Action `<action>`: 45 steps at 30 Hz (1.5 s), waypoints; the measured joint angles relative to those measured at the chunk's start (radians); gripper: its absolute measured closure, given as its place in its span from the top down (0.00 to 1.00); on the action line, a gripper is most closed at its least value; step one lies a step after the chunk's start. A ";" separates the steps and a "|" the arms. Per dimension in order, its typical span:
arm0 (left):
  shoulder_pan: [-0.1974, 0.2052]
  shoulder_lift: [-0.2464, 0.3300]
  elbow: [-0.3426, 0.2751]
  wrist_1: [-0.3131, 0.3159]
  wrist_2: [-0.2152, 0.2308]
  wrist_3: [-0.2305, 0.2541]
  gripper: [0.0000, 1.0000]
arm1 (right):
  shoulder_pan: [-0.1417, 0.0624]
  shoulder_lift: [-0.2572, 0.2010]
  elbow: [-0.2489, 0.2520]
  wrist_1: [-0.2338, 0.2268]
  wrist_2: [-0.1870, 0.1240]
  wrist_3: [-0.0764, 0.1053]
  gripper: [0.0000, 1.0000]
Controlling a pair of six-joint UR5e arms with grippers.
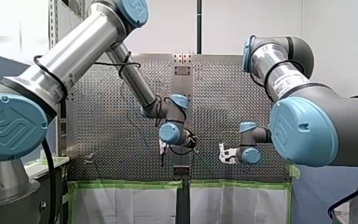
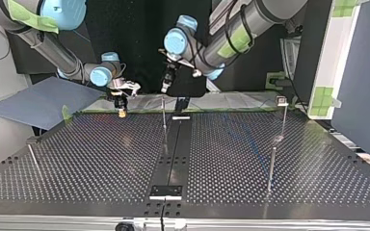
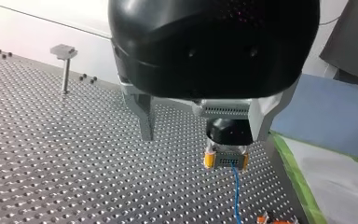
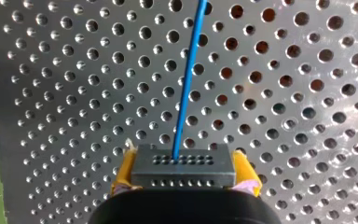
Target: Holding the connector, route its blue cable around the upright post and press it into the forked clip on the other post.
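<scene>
Two grippers hover over the table's (image 2: 101,159) far edge in your top view. Upper left of centre, the right gripper (image 2: 121,110) clamps the connector (image 4: 183,165) between yellow pads (image 4: 123,172), with its blue cable (image 4: 188,84) trailing out. At centre, your left gripper (image 2: 164,87) hangs spread and empty near the upright post (image 2: 164,115).

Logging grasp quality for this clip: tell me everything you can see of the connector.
The connector is a small dark grey rectangular block, plastic by its look, with two rows of small round holes across its face. It sits square, clamped by its two ends between the yellow pads of my right hand, over the perforated table. The blue cable leaves one upper-row hole and runs straight ahead.
</scene>
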 joint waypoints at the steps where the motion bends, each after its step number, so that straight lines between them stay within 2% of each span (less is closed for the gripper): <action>1: 0.001 0.009 -0.010 0.000 -0.004 -0.008 1.00 | 0.000 0.000 0.000 0.000 0.000 0.000 0.15; 6: 0.004 0.051 -0.052 0.015 -0.010 -0.034 1.00 | 0.000 0.000 0.000 0.001 -0.008 0.002 0.15; 19: 0.001 0.166 -0.166 0.116 -0.010 -0.100 1.00 | 0.001 0.000 0.000 0.005 -0.010 0.004 0.15; 26: 0.006 0.224 -0.224 0.147 -0.010 -0.130 1.00 | 0.001 0.000 0.000 0.003 -0.011 0.009 0.15; 34: 0.002 0.306 -0.306 0.226 0.006 -0.196 1.00 | 0.004 0.000 0.000 0.007 -0.012 0.009 0.15; 45: -0.001 0.405 -0.405 0.315 0.004 -0.202 1.00 | 0.005 0.000 0.000 0.007 -0.012 0.009 0.15</action>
